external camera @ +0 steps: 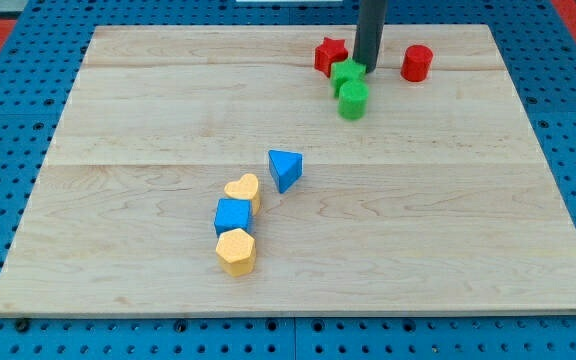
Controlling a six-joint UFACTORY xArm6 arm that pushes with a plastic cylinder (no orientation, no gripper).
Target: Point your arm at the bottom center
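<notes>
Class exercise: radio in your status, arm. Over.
My tip at view's top, touching green star block. Bottom centre of wooden board unreached. Yellow hexagon block lies near it.

The counter point(168, 110) is pale, light-grained wood with faint horizontal seams. It is surrounded by a blue panel point(8, 150) patterned with a regular grid of dark holes.

Block colours:
- star block point(330, 55): red
- cylinder point(417, 63): red
- star-like block point(347, 74): green
- second block point(353, 100): green
- triangular block point(285, 168): blue
- heart block point(243, 190): yellow
- square block point(233, 215): blue
- hexagonal block point(236, 251): yellow

The rod point(371, 30) is dark grey to black.
</notes>
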